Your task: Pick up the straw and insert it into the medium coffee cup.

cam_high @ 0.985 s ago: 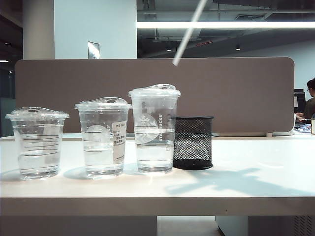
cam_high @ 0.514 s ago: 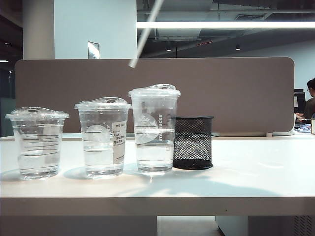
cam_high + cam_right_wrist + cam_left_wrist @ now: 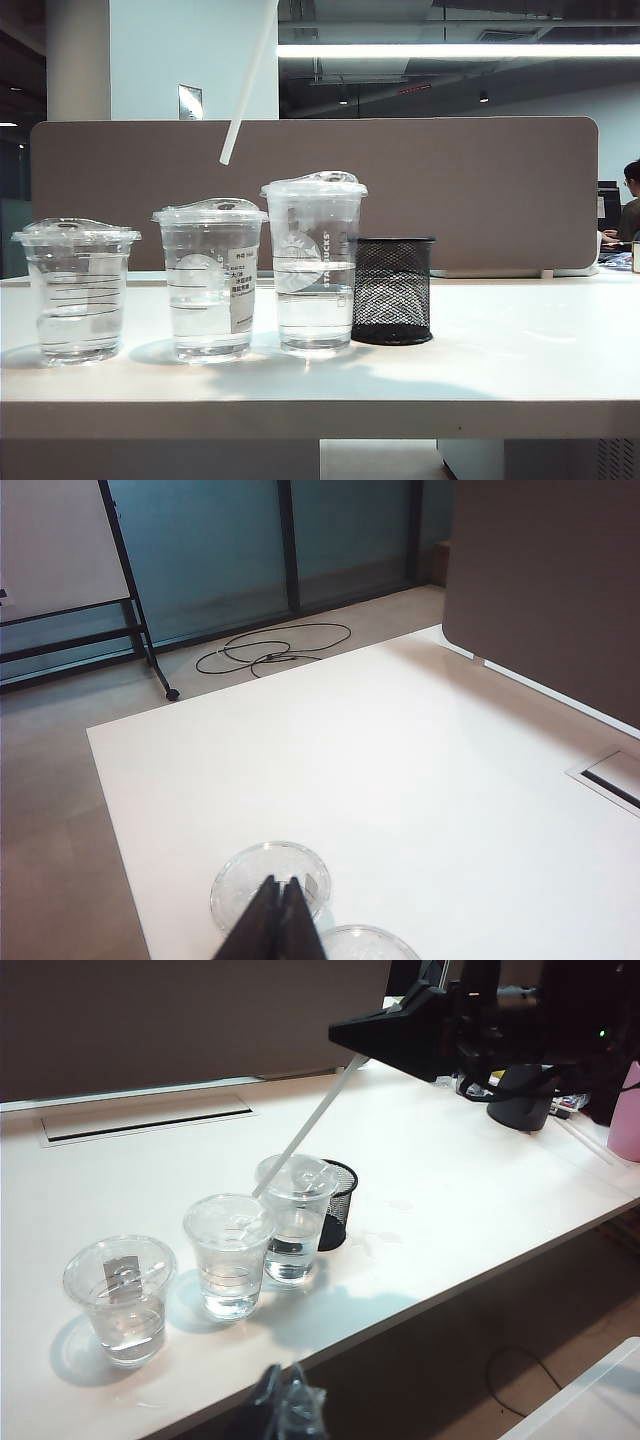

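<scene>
My right hand (image 3: 352,1048) was clenched on the long thin white straw (image 3: 248,85), which hung tilted above the clear lidded medium coffee cup with its white label (image 3: 209,278), its tip at the cup's twelve o'clock. My left hand was partly in sight.

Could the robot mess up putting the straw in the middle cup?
It could. The right gripper pinches the straw high up, so the slanted lower tip may swing and miss the lid of the medium coffee cup. The tallest cup and shortest cup stand close on either side, so the tip might land in the wrong one. All three hold water, so a push could tip one over on the table.
</scene>
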Available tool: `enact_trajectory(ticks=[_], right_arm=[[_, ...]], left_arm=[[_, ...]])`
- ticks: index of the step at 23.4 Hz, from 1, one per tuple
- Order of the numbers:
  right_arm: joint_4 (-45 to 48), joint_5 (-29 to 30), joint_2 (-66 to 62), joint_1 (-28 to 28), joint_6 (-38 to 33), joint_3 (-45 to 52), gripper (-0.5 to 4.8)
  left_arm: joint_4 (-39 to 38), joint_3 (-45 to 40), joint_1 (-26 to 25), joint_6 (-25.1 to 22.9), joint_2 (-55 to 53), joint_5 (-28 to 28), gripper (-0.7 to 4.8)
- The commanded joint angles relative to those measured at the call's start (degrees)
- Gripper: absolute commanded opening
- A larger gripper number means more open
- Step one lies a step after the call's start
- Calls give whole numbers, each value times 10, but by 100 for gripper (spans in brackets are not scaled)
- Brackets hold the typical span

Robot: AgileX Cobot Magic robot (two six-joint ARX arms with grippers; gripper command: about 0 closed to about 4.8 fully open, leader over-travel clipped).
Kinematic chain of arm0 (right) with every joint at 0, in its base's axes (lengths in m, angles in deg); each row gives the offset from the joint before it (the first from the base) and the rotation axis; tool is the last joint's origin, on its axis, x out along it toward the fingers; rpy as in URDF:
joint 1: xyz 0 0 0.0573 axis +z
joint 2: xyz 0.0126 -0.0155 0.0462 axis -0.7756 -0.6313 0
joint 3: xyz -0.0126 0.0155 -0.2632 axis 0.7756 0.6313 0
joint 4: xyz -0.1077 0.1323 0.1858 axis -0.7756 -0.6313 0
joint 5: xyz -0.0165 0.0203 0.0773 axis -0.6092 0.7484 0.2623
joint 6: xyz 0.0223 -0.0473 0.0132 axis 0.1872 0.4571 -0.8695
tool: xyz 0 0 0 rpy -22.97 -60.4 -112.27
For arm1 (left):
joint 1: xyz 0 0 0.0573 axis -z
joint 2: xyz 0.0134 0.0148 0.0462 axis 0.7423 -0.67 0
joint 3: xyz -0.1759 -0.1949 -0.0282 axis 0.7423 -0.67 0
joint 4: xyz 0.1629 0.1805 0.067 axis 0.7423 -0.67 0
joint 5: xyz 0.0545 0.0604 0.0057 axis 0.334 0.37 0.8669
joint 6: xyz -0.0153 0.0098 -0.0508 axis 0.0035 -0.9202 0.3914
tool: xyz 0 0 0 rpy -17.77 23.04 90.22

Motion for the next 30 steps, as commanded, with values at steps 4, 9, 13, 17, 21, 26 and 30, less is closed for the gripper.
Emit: enact_trajectory(ticks=[4,9,13,17,21,26,30], right_arm=[[0,-2,-18,8,4,-3,-1],[-6,-3,-37,10,4,-3,-1],[-11,-5,-42,10,6,-3,-1],[-7,-5,-59,10,23,-3,-1],[1,-3,-85,10,23,-3,8],[45,-2,-119,11,23,-3,169],[77,-14,-126,11,23,-3,370]], left_arm=[[7,1,0,-4,-1,-2,-1],[7,1,0,-4,-1,-2,-1],[7,1,0,-4,-1,-1,-1],[7,1,0,-5,-1,-1,-1],[7,1,0,-4,-1,-1,-1],[7,1,0,-5,-1,-1,-1],[7,1,0,-31,-1,-1,-1]])
